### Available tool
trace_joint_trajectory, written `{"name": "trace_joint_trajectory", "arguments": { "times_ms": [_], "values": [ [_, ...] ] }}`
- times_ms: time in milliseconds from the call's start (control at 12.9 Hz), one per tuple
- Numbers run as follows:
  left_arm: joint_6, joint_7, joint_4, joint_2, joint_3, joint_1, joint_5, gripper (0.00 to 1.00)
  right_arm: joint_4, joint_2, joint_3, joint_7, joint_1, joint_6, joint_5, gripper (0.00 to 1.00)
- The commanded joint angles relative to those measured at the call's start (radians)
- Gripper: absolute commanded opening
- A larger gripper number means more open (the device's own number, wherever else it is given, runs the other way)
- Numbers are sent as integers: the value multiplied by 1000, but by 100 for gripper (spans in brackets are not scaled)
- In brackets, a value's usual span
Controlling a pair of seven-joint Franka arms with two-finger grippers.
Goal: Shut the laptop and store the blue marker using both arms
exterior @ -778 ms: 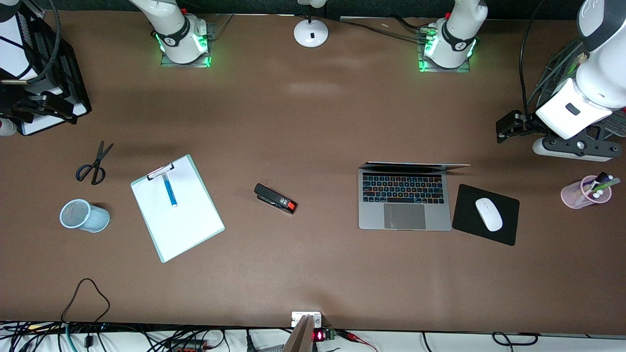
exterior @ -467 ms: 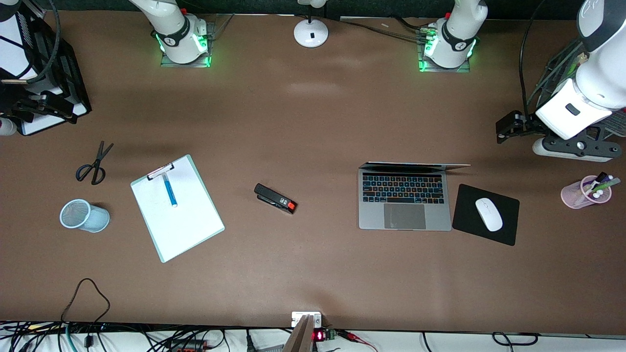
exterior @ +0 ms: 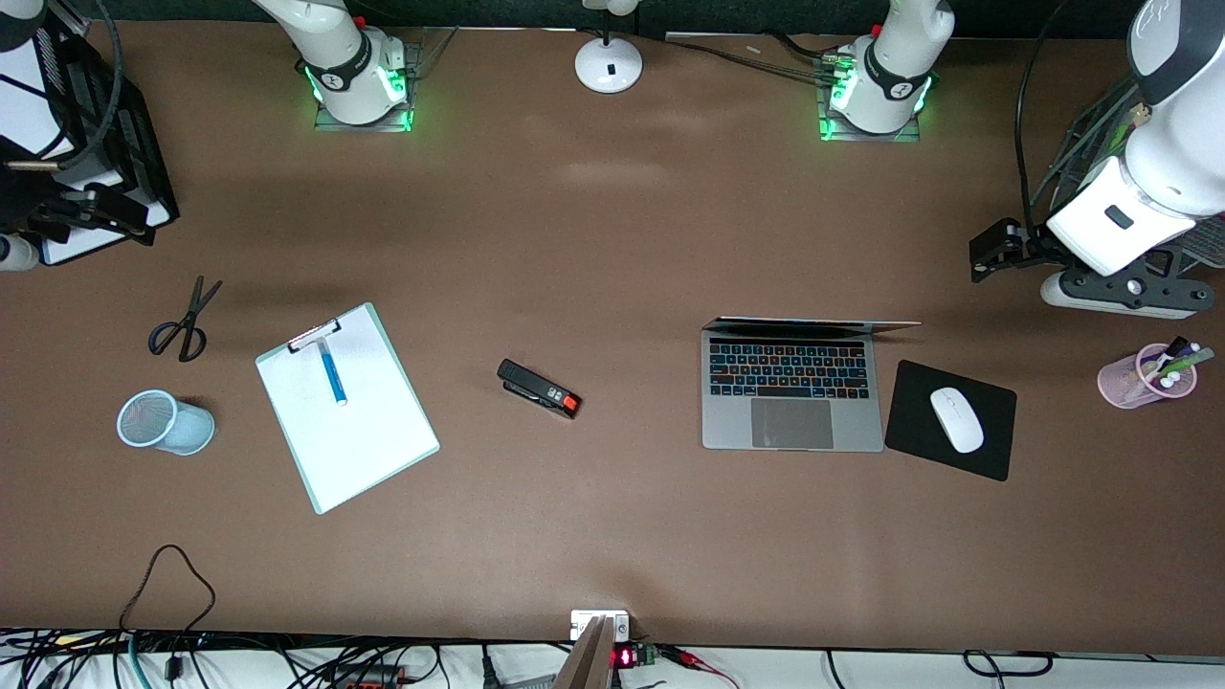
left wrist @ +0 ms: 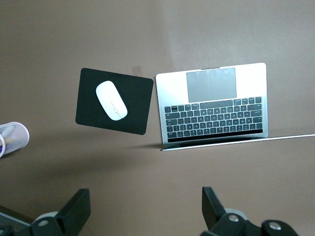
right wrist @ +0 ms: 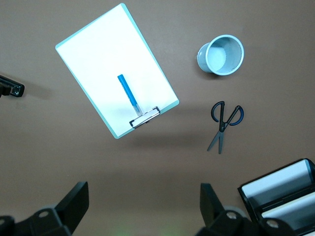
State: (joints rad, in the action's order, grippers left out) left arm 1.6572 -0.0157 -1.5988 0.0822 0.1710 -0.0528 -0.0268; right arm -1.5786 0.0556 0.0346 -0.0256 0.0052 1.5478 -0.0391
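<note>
The laptop [exterior: 792, 392] is open, keyboard lit, lid standing edge-on; it also shows in the left wrist view [left wrist: 211, 105]. The blue marker [exterior: 332, 375] lies on a white clipboard [exterior: 364, 440] toward the right arm's end; it also shows in the right wrist view [right wrist: 127, 92]. My left gripper [left wrist: 146, 199] is open and empty, high over bare table by the laptop's lid side; its hand [exterior: 1120, 285] shows in the front view. My right gripper [right wrist: 142, 196] is open and empty, high over bare table near the clipboard's clip end.
Scissors [exterior: 182, 325] and a light-blue mesh cup [exterior: 163, 421] stand beside the clipboard. A black stapler [exterior: 539, 388] sits mid-table. A mouse pad [exterior: 919, 431] with a white mouse [exterior: 957, 419] lies beside the laptop. A pink pen cup [exterior: 1144, 375] stands nearby.
Both hands have barely moved. Nothing on the table has moved.
</note>
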Motion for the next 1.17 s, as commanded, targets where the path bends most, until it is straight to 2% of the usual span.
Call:
{"name": "trace_joint_trajectory", "arguments": {
  "times_ms": [0, 156, 467, 700, 856, 1089],
  "values": [
    [9, 20, -4, -7, 4, -7, -18, 100, 9, 71, -4, 1, 4, 18, 24, 100],
    [33, 20, -3, 1, 5, -7, -18, 100, 9, 111, -2, 0, 13, 55, 51, 100],
    [117, 19, -3, 60, 5, -4, -16, 100, 9, 203, -2, -2, 53, 158, 45, 100],
    [127, 17, -9, 96, 5, 7, -15, 100, 9, 285, -2, -7, 70, 221, 45, 100],
    [122, 8, -47, 97, 8, 8, -15, 100, 9, 337, -2, -20, 81, 265, 42, 100],
    [116, -53, -107, 86, 44, 19, -13, 100, -14, 409, 1, -184, 81, 385, 38, 100]
  ]
}}
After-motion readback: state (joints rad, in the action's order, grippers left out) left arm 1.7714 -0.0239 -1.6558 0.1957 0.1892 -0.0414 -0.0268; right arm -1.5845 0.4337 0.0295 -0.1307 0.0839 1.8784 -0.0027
